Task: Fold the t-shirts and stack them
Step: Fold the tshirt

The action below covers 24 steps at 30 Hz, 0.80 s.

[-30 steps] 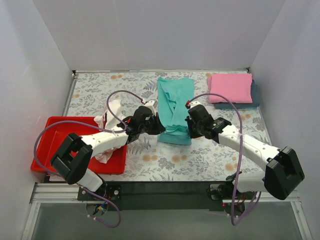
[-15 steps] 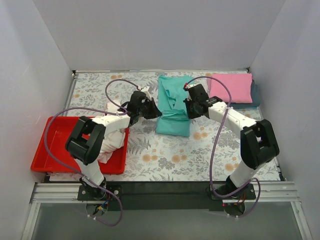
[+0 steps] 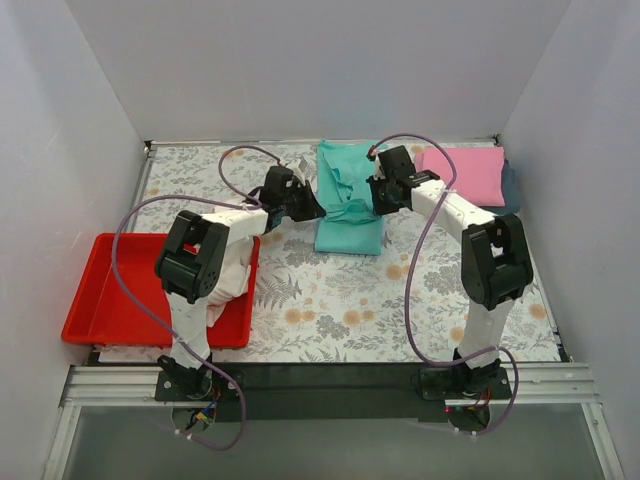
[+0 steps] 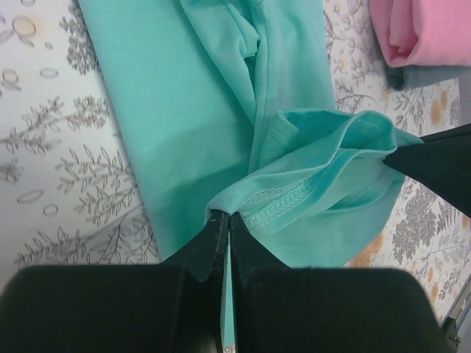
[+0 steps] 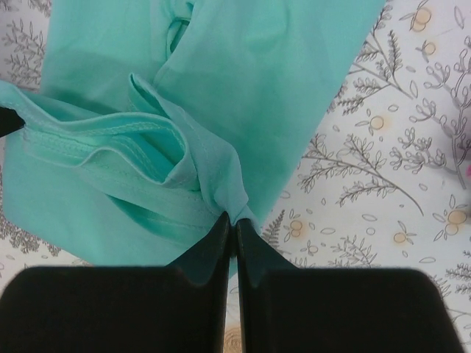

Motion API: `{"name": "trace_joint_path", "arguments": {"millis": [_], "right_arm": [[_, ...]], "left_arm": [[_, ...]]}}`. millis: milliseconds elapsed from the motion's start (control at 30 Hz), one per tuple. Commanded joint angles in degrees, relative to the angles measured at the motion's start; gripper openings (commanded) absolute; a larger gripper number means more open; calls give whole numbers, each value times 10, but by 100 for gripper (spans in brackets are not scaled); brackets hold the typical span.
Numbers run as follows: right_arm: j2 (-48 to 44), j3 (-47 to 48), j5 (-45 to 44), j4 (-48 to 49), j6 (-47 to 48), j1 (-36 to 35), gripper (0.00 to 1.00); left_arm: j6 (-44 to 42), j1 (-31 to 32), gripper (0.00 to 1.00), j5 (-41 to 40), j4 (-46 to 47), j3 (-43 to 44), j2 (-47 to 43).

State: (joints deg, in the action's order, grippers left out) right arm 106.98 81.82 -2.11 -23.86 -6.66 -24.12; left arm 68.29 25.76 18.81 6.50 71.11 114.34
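Observation:
The teal t-shirt [image 3: 348, 200] lies at the back middle of the table, its near end lifted and doubled toward the back. My left gripper [image 3: 311, 207] is shut on its left hem corner [image 4: 243, 202]. My right gripper [image 3: 375, 205] is shut on its right corner [image 5: 221, 187]. The pink t-shirt [image 3: 462, 175] lies folded on the dark blue-grey t-shirt [image 3: 510, 190] at the back right. The white t-shirt [image 3: 225, 270] lies crumpled over the tray's right rim.
A red plastic tray [image 3: 110, 310] stands at the front left of the flower-patterned table [image 3: 340, 300]. White walls close the back and both sides. Purple cables loop over both arms.
Both grippers have carried the teal shirt's near end away from the arm bases toward the back, doubling it over the rest. The arms have stretched out further.

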Motion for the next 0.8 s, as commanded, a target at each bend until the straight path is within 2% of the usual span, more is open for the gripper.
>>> {"name": "trace_joint_path", "arguments": {"millis": [0,367,600,633,700,733,767], "right_arm": [[23,53,17,-1,12,14,1],[108,197,57,-24,9,62,1],[176,283,76,-51,10,80,1],[182,287,78,-52,11,80,6],[194,295,83,-59,12,80,22],[194,294,83,-60,12,80,37],[187,286,83,-60,12,81,41]], "left_arm": [[-11,-12,0,21,15,50,12],[12,-40,0,51,43,177,98],[26,-58,0,55,26,242,158],[28,-61,0,52,22,246,163],[31,-63,18,44,1,256,171],[32,-63,29,34,-1,250,169],[34,-62,49,28,5,243,160]]}}
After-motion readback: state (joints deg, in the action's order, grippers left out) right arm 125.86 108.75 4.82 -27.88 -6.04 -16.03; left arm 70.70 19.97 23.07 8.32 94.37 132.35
